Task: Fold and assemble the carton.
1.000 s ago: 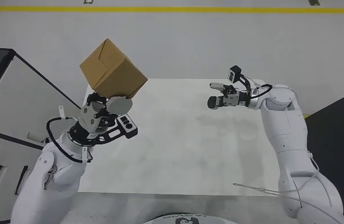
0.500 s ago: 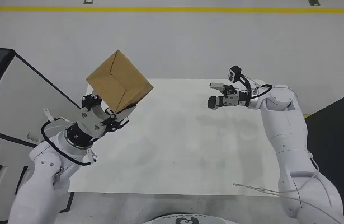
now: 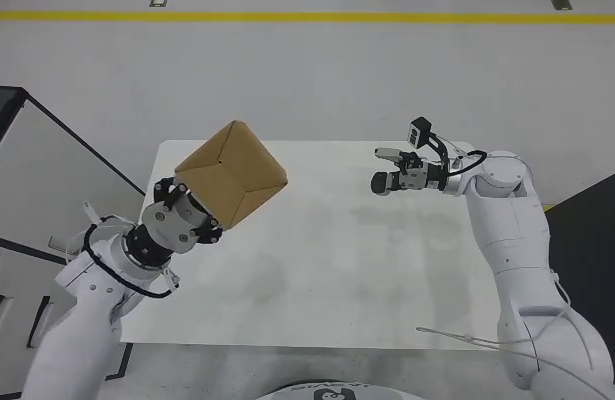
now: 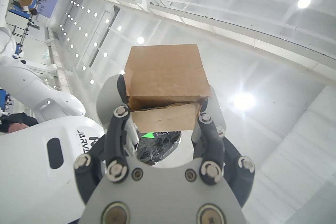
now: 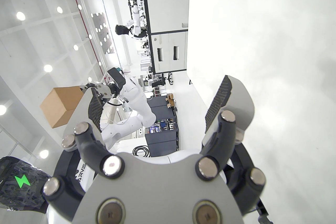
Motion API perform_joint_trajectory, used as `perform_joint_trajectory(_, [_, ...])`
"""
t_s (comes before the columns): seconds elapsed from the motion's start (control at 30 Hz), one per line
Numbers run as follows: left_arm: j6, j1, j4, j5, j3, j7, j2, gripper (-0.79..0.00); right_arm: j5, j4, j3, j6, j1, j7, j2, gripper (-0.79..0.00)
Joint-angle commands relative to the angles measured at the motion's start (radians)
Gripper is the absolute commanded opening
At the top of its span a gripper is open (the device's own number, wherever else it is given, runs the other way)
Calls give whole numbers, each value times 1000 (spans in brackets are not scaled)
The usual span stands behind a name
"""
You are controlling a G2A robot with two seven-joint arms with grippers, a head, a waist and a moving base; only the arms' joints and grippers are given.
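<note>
carton [image 3: 232, 170]: not fully shut, tilted, held up over the table's [image 3: 337, 260] left edge
left gripper [image 4: 164, 101]: clamped on carton
right gripper [image 5: 159, 89]: spread apart, over table's far-right corner

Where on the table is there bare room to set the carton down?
The table is bare across its middle and near edge, between the arms. Tighter: the far left corner under the carton in the left gripper, and the far right below the open right gripper.

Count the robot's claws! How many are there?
2. The left gripper is shut on the carton above the table's left edge; the right gripper is open, above its far right side.
</note>
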Motion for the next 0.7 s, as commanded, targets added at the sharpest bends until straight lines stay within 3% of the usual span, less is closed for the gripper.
perform_joint_trajectory(0.0, [37,-1,30,-44,14,-63,-2,-785,0,0,0,0,0,0,0,0])
perform_joint_trajectory(0.17, [87,-17,61,-83,53,-169,-7,-785,0,0,0,0,0,0,0,0])
perform_joint_trajectory(0.37, [90,-37,74,-38,91,-206,-12,-785,0,0,0,0,0,0,0,0])
perform_joint_trajectory(0.67, [84,-47,61,22,60,-113,-12,-785,0,0,0,0,0,0,0,0])
